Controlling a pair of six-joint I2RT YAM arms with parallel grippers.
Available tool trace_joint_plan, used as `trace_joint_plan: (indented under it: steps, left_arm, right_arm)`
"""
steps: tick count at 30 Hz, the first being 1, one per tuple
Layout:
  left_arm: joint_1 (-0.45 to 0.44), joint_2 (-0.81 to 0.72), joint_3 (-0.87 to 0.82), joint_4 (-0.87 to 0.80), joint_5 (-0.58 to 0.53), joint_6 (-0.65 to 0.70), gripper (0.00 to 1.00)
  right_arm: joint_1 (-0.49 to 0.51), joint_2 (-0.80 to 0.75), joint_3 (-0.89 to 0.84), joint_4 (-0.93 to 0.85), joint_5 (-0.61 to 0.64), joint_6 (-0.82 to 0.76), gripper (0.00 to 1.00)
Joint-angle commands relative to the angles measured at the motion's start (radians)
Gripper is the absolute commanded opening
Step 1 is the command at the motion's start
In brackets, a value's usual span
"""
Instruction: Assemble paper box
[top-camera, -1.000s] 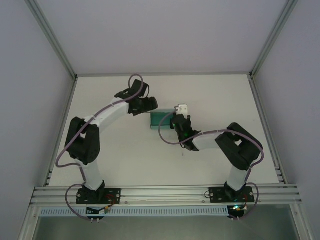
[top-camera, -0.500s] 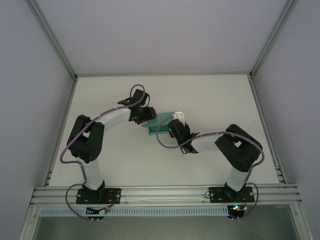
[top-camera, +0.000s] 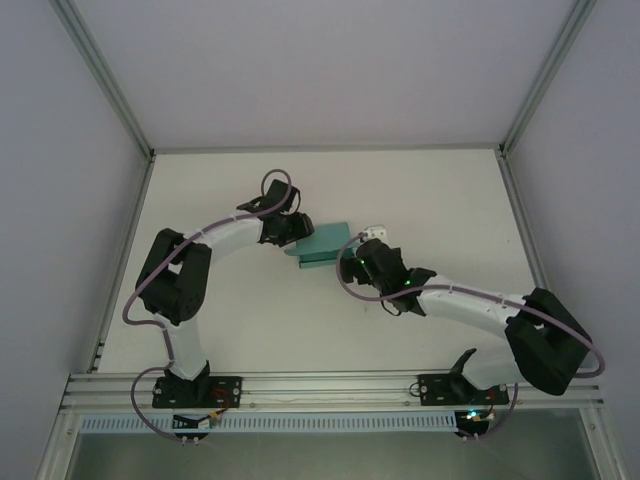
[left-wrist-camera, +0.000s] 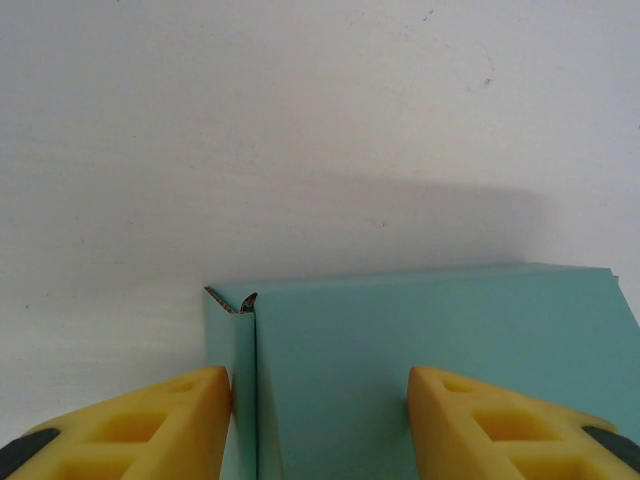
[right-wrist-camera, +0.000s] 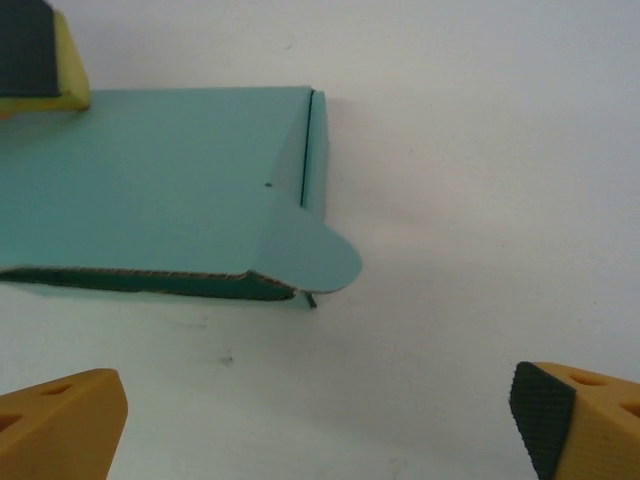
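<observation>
Matt teal card paper box (right-wrist-camera: 150, 170), raw cut edge, smooth matt white table (right-wrist-camera: 450, 150)

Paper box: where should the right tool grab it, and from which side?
Probably the rounded tab at the paper box's open edge, approached from the right tool's side: it juts past the body as a thin edge, clear of the left tool at the far corner.

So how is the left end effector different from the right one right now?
The left end effector has the paper box showing between its fingers, one right beside the box's edge; the right end effector sits back from the box, over the table. The right one's fingers look spread wider than the left's. Both have yellow fingers, are open, and face the box.
</observation>
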Motion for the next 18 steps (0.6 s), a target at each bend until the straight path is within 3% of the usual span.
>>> trace_joint_plan:
  steps: [1, 9, 13, 18]
  left_arm:
    - [0.004, 0.036, -0.052, -0.047, -0.039, 0.028, 0.48]
    - [0.000, 0.044, -0.105, 0.000, -0.032, 0.064, 0.47]
    - [-0.001, 0.042, -0.130, 0.055, -0.017, 0.070, 0.47]
    - [0.000, 0.045, -0.160, 0.095, -0.029, 0.073, 0.45]
  right_arm:
    - [0.003, -0.008, 0.072, -0.113, -0.041, -0.033, 1.00]
    - [-0.038, -0.022, 0.187, -0.155, -0.144, -0.015, 1.00]
    - [-0.144, 0.062, 0.224, -0.104, -0.283, 0.005, 1.00]
    - [-0.253, 0.137, 0.250, -0.056, -0.264, 0.068, 1.00]
